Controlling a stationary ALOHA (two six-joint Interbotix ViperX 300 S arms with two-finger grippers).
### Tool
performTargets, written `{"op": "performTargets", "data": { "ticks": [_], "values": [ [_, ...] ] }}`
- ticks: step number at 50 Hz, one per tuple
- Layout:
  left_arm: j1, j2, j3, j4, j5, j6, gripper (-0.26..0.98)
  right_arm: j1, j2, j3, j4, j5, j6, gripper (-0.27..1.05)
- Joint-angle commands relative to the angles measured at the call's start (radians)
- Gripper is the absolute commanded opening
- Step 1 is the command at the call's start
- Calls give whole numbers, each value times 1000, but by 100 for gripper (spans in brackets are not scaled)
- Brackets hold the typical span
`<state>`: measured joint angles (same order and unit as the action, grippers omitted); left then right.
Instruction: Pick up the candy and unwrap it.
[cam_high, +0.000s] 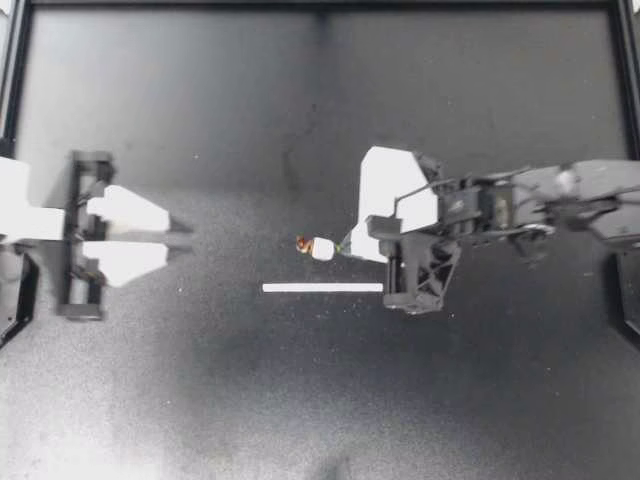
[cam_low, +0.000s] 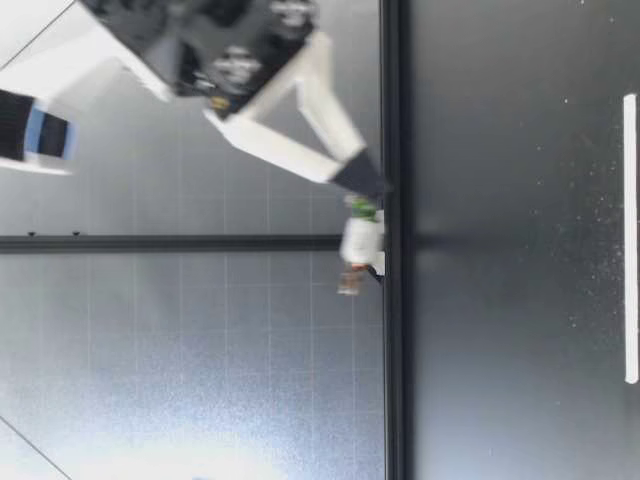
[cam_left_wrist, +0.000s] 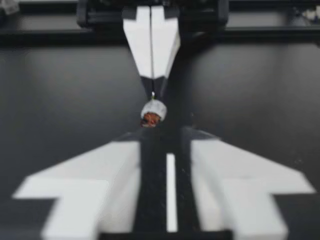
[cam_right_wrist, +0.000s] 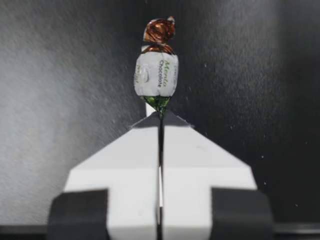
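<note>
Soft glare is washing over part of the dark table (cam_high: 200, 400), and my left gripper (cam_high: 185, 239) is showing blurred in its wrist view.

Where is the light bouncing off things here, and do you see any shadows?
Top view: a pale sheen washes part of the table, my open left gripper's dark ends are its fingertips, not shadows, and my right gripper holds the candy. Right wrist view: the candy's brown foil twist glints.
</note>
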<state>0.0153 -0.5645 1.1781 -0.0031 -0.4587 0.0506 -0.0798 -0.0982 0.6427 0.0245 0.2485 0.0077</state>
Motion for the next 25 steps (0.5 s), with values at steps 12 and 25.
{"op": "performTargets", "data": {
  "ticks": [12,25],
  "values": [
    [3,164,-84,0,-158,164,48,14,-54,-66,87,9,-2,-20],
    [3,213,-126,0,-158,253,49,28,-46,-114,120,26,-2,-20]
  ]
}}
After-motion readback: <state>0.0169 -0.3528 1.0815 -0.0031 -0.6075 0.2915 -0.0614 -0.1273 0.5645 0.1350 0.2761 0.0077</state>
